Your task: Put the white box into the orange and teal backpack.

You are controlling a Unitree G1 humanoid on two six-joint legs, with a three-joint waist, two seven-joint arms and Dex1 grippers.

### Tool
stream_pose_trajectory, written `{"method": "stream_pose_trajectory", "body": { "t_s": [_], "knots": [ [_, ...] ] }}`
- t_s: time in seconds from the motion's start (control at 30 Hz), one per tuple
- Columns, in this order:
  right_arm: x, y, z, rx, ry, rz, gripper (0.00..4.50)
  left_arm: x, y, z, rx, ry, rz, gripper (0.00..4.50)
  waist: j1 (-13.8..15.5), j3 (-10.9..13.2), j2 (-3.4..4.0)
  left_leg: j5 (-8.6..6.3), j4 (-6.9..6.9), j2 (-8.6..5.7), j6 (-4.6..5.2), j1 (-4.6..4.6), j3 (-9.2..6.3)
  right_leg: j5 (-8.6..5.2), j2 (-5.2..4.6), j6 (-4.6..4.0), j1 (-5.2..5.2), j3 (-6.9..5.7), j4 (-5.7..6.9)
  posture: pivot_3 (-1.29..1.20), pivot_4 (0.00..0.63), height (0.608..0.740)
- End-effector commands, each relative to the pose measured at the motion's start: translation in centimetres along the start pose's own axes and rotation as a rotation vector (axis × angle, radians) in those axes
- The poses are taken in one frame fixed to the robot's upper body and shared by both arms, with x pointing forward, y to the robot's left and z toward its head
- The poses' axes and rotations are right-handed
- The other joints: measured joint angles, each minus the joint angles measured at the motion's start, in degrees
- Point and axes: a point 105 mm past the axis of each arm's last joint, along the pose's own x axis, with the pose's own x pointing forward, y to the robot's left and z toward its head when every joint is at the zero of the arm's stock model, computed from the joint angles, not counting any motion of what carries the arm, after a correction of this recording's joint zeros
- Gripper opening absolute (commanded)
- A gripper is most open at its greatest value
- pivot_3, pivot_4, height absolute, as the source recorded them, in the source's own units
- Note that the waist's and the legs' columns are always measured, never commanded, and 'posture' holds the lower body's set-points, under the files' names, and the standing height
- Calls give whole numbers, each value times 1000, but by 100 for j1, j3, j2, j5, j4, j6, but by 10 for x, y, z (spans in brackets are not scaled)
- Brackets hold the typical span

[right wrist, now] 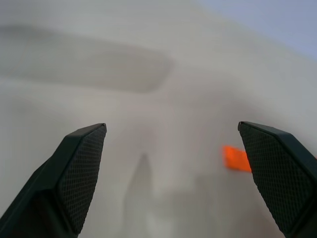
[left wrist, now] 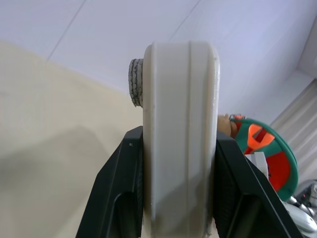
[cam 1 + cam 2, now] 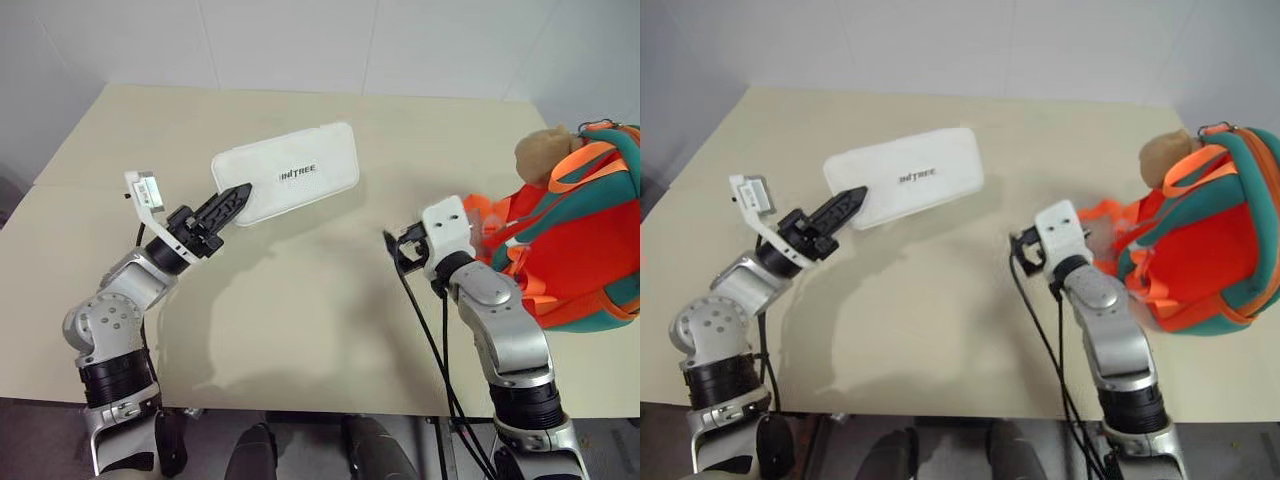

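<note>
The white box [image 3: 290, 170], flat with dark lettering on its face, hangs tilted above the table. My left gripper [image 3: 235, 203] is shut on its near left end. In the left wrist view the box's edge [image 2: 181, 139] stands upright between the two black fingers [image 2: 124, 188]. The orange and teal backpack [image 3: 585, 240] lies at the table's right side with orange straps spilling toward the middle. My right gripper [image 1: 171, 126] is open and holds nothing. It hovers just left of the backpack, and an orange strap [image 1: 236, 158] shows between its fingers.
A tan plush toy [image 3: 542, 152] sits on the backpack's far top corner. The beige table [image 3: 300, 320] stretches between the two arms, its near edge close to me. A white wall stands behind the table's far edge.
</note>
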Motion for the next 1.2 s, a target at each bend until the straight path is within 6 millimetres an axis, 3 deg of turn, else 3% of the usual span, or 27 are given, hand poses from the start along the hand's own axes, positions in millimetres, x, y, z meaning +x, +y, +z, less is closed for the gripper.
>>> {"method": "stream_pose_trajectory", "body": {
  "t_s": [0.03,0.23,0.47,0.6,0.7,0.93,1.2],
  "knots": [
    [-13,-35,12,-6,-48,-234,4500,6,-14,0,28,7,-71,1338,5,0,0,0,-2,0,0,0,0,0,0,0,0,1,-1,0,150,740],
    [-39,-51,18,24,-91,-327,4500,7,-20,-10,17,97,-150,1338,-19,0,1,0,-21,0,0,1,1,-1,2,-2,-5,0,-8,0,150,740],
    [-64,-22,24,109,-130,-65,4500,4,-12,-7,7,156,-193,1338,-41,-1,1,4,-33,1,2,7,1,-3,4,-4,-5,-1,-5,0,150,740],
    [-82,-45,13,182,-80,-216,4500,3,-7,-5,7,191,-216,1338,-13,0,1,4,-32,0,2,6,0,-3,4,-4,-3,0,-8,0,150,740],
    [-92,-53,15,166,-83,-289,4500,6,-5,-3,13,211,-232,1338,-4,0,1,5,-33,0,2,5,-1,-3,4,-5,-4,-1,-8,0,150,740],
    [-99,-68,24,152,-106,-404,4500,12,-3,-6,11,247,-258,1338,-29,-1,1,5,-39,0,2,7,1,-5,4,-8,-6,-1,-8,0,150,740],
    [-90,-91,11,174,-78,-489,4500,15,-4,-8,12,260,-269,1338,-18,-1,1,5,-45,0,2,5,1,-7,3,-12,-8,-2,-11,0,150,740]
  ]
}}
